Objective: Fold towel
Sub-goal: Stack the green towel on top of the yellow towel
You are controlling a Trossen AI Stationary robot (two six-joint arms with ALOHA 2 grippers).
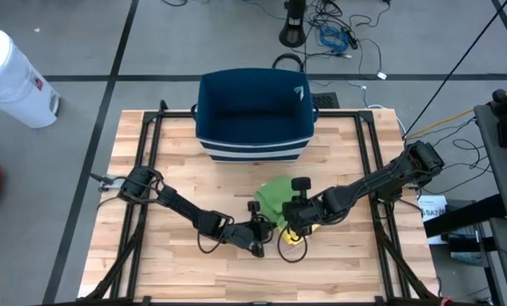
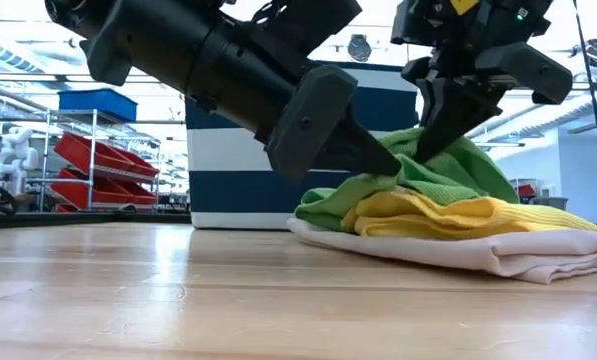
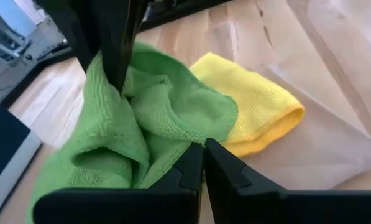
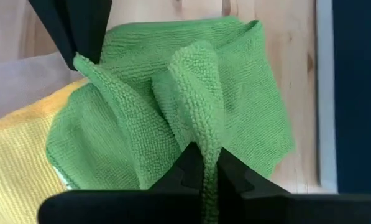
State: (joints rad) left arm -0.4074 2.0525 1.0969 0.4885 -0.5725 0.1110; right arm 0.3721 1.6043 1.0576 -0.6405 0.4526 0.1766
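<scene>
In front of the navy fabric bin [image 1: 253, 115], both tools pinch the crumpled green microfibre towel [image 1: 274, 200] atop yellow [image 2: 448, 215] and white [image 2: 498, 250] cloths: left tool [image 3: 202, 155], right tool [image 4: 210, 163]; folding looks barely begun

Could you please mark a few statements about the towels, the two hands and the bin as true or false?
1. Both hands are shut on the green towel. True: the left hand and the right hand each pinch a fold of it.
2. The green towel lies flat and smooth. False: it is bunched up in ridges between the two hands.
3. A yellow towel lies under the green one, on a pale cloth. True.
4. The towels are inside the navy bin. False: they lie on the wooden table in front of the bin.
5. The right hand waits at the table's edge. False: it grips the towel beside the left hand.
</scene>
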